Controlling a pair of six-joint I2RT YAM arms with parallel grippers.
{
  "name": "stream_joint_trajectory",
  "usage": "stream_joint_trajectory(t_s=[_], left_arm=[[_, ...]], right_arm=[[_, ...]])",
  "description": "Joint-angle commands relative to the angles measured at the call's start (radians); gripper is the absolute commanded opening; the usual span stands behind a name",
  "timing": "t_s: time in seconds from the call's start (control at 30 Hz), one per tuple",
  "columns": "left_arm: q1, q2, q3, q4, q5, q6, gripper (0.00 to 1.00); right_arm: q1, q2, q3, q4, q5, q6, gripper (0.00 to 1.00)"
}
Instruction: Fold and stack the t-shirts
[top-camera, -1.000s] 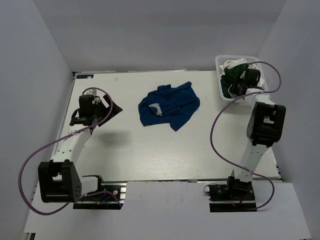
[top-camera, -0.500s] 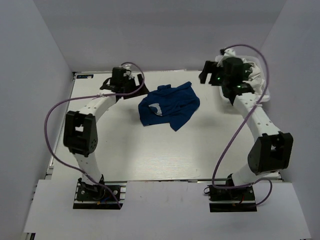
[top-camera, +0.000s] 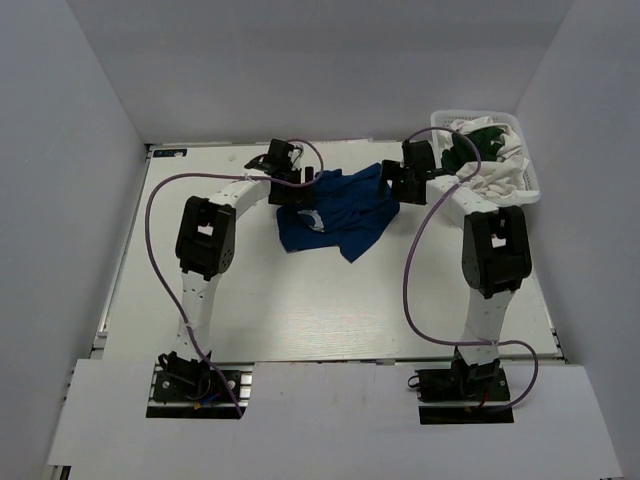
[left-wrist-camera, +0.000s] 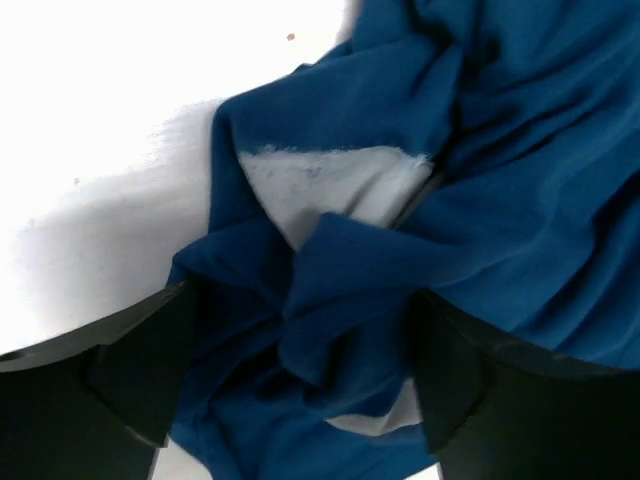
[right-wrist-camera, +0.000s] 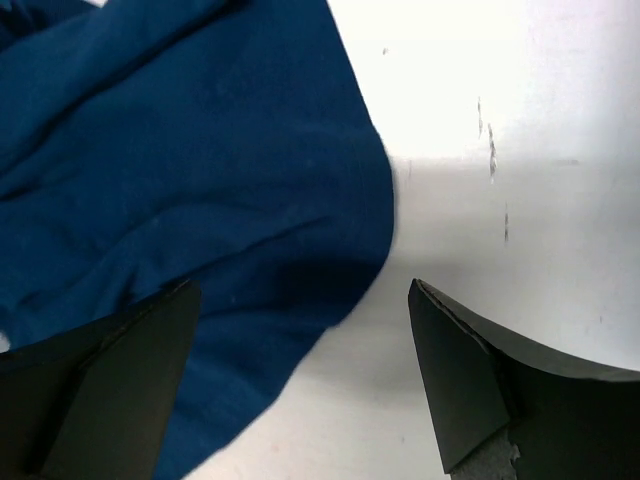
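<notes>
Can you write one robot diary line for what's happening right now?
left fingers: open, over blue tee | right fingers: open, at its edge | blue tee: crumpled, unfolded | other tees: in basket

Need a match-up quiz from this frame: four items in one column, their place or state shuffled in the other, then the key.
Column one
1. crumpled royal blue cloth t-shirt
2. white plastic mesh basket
3. dark green cloth t-shirt
4. left arm's jaws

Column two
A. at the far right corner of the white table
B. open, straddling blue folds
C. heaped mid-table, flanked by both arms
D. bundled in the basket beside white cloth t-shirts

Pairs: 1-C, 2-A, 3-D, 4-B
</notes>
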Motion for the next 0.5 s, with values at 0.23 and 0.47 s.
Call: stream_joint_trajectory(t_s=[0.23, 0.47], left_arm=[[-0.013, -0.023, 0.077, 0.032, -0.079, 0.012, 0.12], [-0.013, -0.066, 0.077, 0.043, -0.059, 0.012, 0.0]], right_arm=[[0.0, 0.221, 0.183, -0.007, 0.044, 0.044, 0.9], [0.009, 0.214, 0.217, 0.019, -0.036, 0.023, 0.07]])
